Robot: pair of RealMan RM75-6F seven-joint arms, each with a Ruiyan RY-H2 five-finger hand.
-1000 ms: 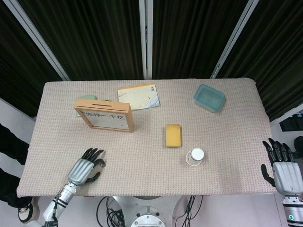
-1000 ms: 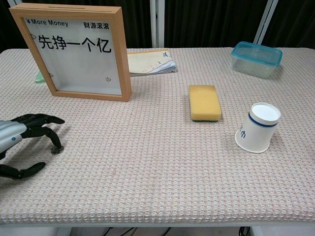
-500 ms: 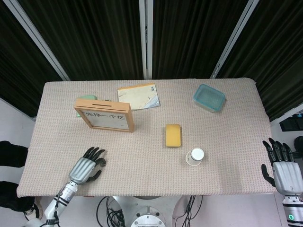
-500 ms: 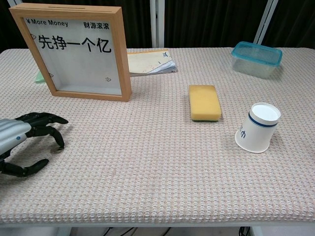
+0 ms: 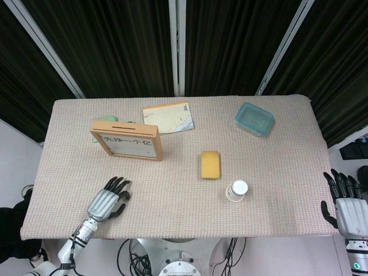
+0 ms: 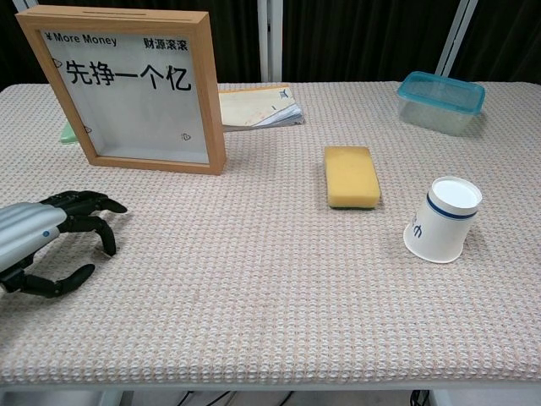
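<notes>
The left hand (image 5: pixel 107 201) sits low at the near left, palm down, its silver back up and black fingers (image 6: pixel 93 204) spread and bent downward, holding nothing. Its forearm runs back toward the near left corner. The right hand (image 5: pixel 347 202) stands at the far right edge of the head view, fingers apart and pointing away from the robot, empty; the chest view does not show it

The pale green flat object (image 5: pixel 131 122) at upper left is mostly hidden behind the light wooden picture frame (image 5: pixel 126 140). The silver-and-black left hand (image 6: pixel 46 239) is cut by the chest view's left edge. The grey-and-black right hand (image 5: pixel 345 204), at the head view's lower right edge, is absent from the chest view.
</notes>
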